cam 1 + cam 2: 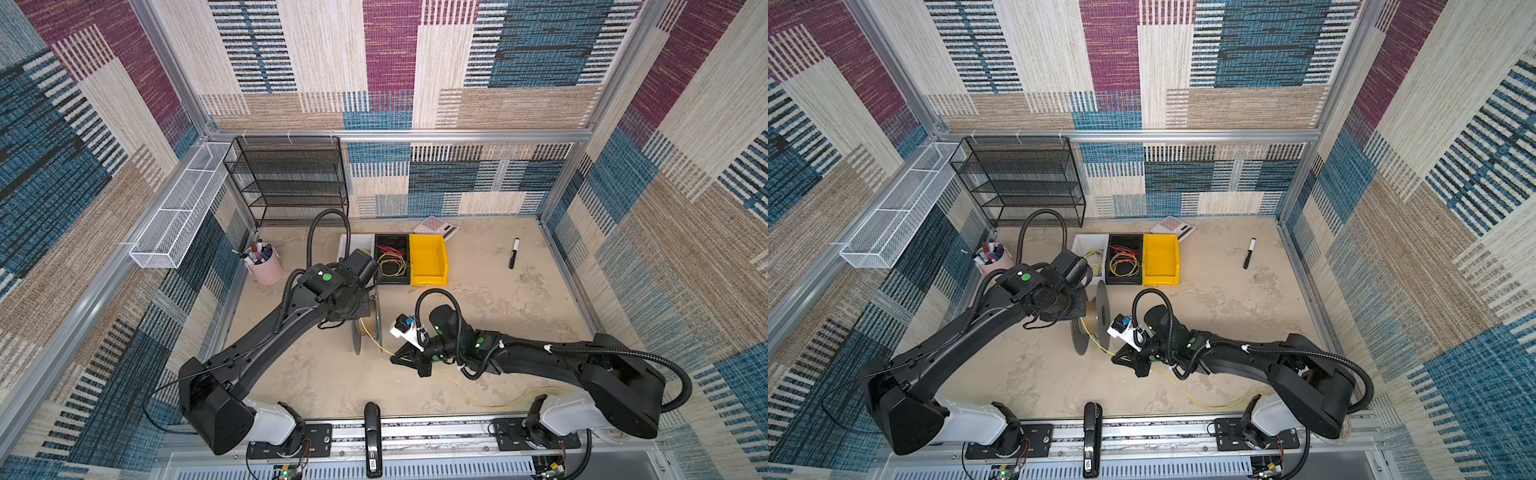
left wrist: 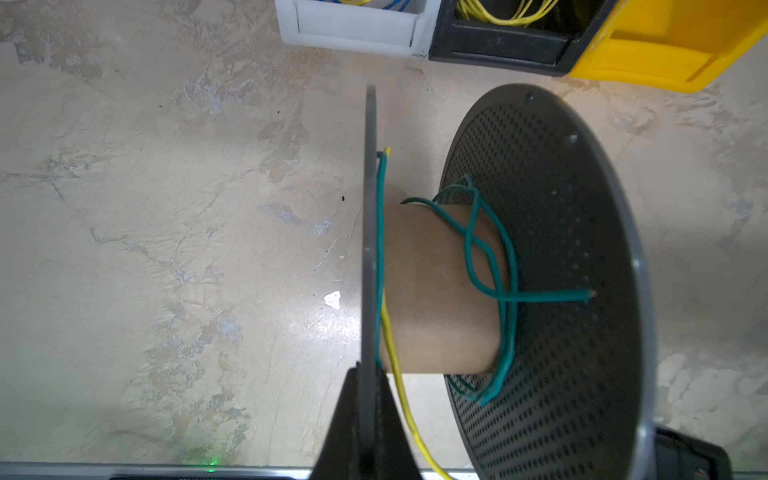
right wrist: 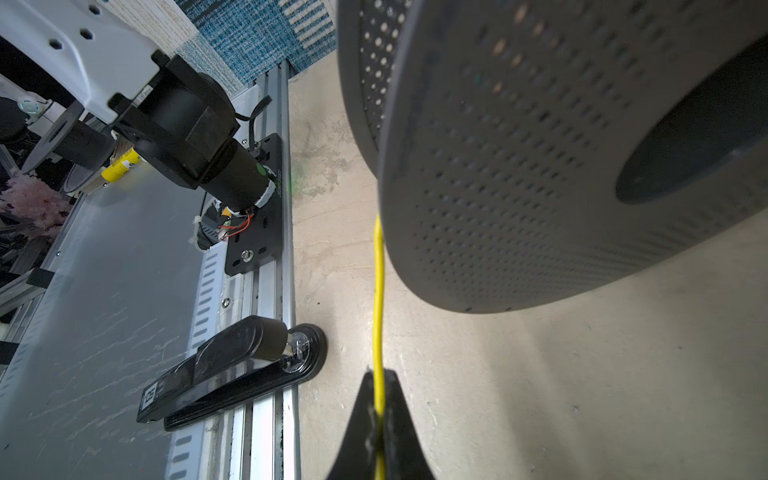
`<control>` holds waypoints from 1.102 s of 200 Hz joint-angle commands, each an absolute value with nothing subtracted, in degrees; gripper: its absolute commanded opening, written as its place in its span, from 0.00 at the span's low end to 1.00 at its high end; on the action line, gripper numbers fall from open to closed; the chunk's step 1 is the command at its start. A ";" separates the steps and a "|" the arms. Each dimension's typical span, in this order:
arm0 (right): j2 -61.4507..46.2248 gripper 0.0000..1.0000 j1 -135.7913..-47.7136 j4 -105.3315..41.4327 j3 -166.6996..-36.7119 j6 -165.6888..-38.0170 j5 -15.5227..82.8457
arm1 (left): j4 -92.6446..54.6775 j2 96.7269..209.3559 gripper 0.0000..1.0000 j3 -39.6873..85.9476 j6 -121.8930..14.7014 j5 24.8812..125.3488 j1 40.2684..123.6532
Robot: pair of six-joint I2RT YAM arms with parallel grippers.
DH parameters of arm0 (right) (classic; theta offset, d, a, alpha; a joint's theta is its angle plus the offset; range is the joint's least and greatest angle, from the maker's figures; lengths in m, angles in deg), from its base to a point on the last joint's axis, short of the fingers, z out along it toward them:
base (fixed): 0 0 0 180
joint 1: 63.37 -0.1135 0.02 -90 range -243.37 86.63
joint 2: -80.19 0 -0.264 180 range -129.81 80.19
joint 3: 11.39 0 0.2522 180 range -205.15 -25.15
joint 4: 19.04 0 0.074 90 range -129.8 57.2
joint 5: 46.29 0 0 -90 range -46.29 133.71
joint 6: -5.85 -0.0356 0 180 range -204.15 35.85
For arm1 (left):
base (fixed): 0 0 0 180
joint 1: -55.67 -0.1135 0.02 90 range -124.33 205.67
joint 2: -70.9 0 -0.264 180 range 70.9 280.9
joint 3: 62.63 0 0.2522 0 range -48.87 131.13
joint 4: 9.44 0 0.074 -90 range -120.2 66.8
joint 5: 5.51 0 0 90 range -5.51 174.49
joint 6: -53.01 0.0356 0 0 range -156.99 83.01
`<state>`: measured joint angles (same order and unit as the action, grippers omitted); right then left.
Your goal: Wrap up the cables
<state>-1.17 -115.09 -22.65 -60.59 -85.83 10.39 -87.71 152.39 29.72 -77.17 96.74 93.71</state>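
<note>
Wide sandy bench [image 1: 498,316], patterned walls on three sides. At the back left stands a black mesh rack [image 1: 291,178], and a white wire basket [image 1: 178,212] hangs on the left wall.

Both arms reach in to the middle. The left arm [image 1: 266,332] hangs over the spool [image 1: 1103,307], and its wrist hides most of the spool in a top view. The spool stands on its disc edges, cardboard core level with the bench.

Behind it sit three bins in a row, touching: a white bin [image 1: 1092,241] with a yellow-and-blue coil, a black bin [image 1: 1124,237] with a red, orange and yellow bundle, and a yellow bin [image 1: 1160,259]. A calculator [image 1: 1172,226] lies at the back wall, and a pink cup [image 1: 266,268] of pens is on the left.

A stapler [image 1: 372,440] lies across the front rail, near the wire's run but apart from it. A marker [image 1: 1249,253] lies alone on the right.

The left hand [image 2: 370,382] is pinched tight on the rim of the spool's near disc. The right hand [image 3: 377,382] is clamped on the yellow wire [image 3: 378,291], just beside the spool's other disc, which crowds the right wrist view.

The wire leaves the core, passes through that hand, slips under the right arm [image 1: 540,361] and trails along the bench to the front rail. A green wire [image 2: 490,257] loops loosely round the core.
</note>
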 commanded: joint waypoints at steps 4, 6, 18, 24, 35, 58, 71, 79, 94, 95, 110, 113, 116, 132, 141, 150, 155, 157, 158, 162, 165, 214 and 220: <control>-0.93 0.02 -115.14 -20.32 -60.14 -86.57 11.79 | -88.95 153.26 0.00 30.24 -78.14 99.05 94.08; -0.91 0.02 -115.11 -20.38 -60.09 -86.60 11.94 | -88.90 153.21 0.00 30.23 -78.24 98.98 94.08; -1.11 0.02 -115.09 -20.41 -59.93 -86.58 12.18 | -88.90 153.58 0.00 30.15 -78.06 98.26 94.08; -1.13 0.02 -115.13 -20.32 -59.87 -86.65 12.27 | -88.95 153.78 0.02 30.14 -77.99 97.97 94.09; -1.50 0.02 -115.13 -20.19 -59.78 -86.84 12.52 | -88.94 153.94 0.08 29.98 -78.03 97.38 94.17; -1.82 0.02 -115.14 -19.67 -59.70 -86.94 12.53 | -88.95 153.73 0.20 29.38 -78.81 96.80 94.51; -1.56 0.02 -115.14 -19.46 -59.69 -86.89 12.72 | -88.90 153.28 0.27 29.11 -79.22 96.79 94.78; -1.26 0.02 -115.12 -19.44 -59.69 -86.80 12.80 | -88.94 152.92 0.29 29.10 -79.33 96.76 94.87; -0.98 0.02 -115.14 -19.68 -59.95 -86.62 13.14 | -88.95 152.08 0.37 29.09 -79.47 96.72 94.87; -0.96 0.02 -115.14 -19.69 -60.00 -86.66 13.18 | -88.95 152.05 0.37 29.13 -79.46 96.75 94.87; -1.12 0.02 -115.14 -20.02 -60.24 -86.44 13.40 | -89.01 151.14 0.39 29.18 -79.48 96.90 94.87; -1.27 0.02 -115.14 -20.10 -60.39 -86.43 13.40 | -89.02 151.00 0.39 29.25 -79.46 96.96 94.87; -1.27 0.02 -115.14 -20.18 -60.46 -86.48 13.43 | -89.04 150.81 0.40 29.26 -79.56 96.97 94.87; -1.87 0.02 -115.14 -20.64 -61.03 -86.27 13.24 | -89.10 149.90 0.46 29.67 -79.44 97.52 94.87; -2.04 0.02 -115.13 -20.84 -61.19 -86.22 13.30 | -89.03 149.34 0.50 30.19 -79.06 97.96 94.87; -1.91 0.02 -115.07 -20.68 -61.19 -86.19 13.14 | -89.12 149.04 0.52 30.87 -78.40 98.40 94.87; -1.69 0.02 -115.13 -20.55 -61.12 -86.19 13.22 | -89.19 148.95 0.52 31.33 -77.97 98.63 94.87; -1.65 0.02 -115.14 -20.46 -61.06 -86.22 13.24 | -89.20 148.99 0.52 31.58 -77.78 98.74 94.83; -1.60 0.02 -115.14 -20.44 -61.04 -86.20 13.31 | -89.21 148.97 0.52 31.65 -77.69 98.78 94.80; -1.36 0.02 -115.14 -20.28 -61.02 -86.18 13.32 | -89.31 149.02 0.53 31.98 -77.38 98.93 94.74; -1.30 0.02 -115.14 -20.24 -60.94 -86.13 13.36 | -89.45 149.20 0.53 32.35 -77.07 99.02 94.70; -0.85 0.02 -115.14 -20.76 -61.32 -84.71 13.73 | -91.05 153.87 0.55 38.12 -73.66 99.94 93.26; -0.90 0.02 -115.14 -20.76 -61.28 -84.67 13.59 | -91.05 154.48 0.55 38.46 -73.24 99.89 93.00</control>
<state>-1.17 -115.05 -21.73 -60.77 -85.89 12.88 -89.46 152.76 36.69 -75.77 98.05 93.67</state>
